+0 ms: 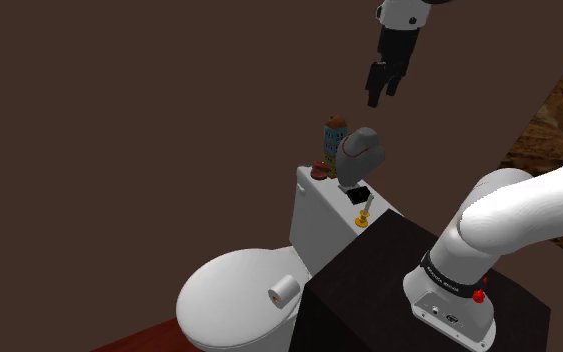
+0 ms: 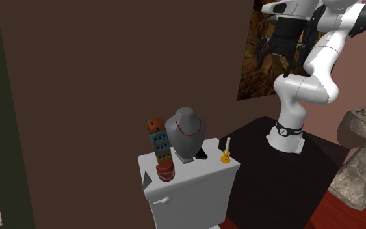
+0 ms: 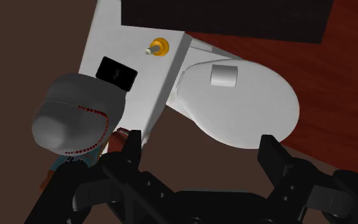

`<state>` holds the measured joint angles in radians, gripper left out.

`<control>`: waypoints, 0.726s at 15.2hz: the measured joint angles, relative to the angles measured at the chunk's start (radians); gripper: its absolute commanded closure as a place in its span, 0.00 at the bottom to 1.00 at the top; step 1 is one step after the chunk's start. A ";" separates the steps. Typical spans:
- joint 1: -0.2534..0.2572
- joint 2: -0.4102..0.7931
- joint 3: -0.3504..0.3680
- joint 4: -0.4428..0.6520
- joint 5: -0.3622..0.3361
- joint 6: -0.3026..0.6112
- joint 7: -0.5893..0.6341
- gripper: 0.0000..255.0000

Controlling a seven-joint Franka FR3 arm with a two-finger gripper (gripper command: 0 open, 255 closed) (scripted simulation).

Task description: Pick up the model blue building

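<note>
Where the black stand (image 1: 369,275) abuts the white toilet tank (image 1: 319,220), a candle holder (image 1: 364,216) sits at the lid's near edge. Next is a grey bust (image 1: 359,152), and just behind it, at the lid's far end, the blue building model (image 1: 335,130). The gripper (image 1: 382,95) hangs well above, fingers apart, empty.

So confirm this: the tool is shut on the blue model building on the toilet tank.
Wrong: the tool is open and empty, as the wrist view shows; the blue model building stands free on the toilet tank.
</note>
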<state>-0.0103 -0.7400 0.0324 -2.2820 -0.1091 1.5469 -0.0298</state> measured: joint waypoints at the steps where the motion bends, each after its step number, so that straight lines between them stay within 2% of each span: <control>1: 0.000 0.000 0.000 0.000 0.000 0.000 0.000 0.00; 11: -0.063 0.245 -0.097 0.031 -0.048 0.222 -0.024 0.00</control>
<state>-0.0728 -0.4954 -0.0646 -2.2505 -0.1567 1.7688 -0.0543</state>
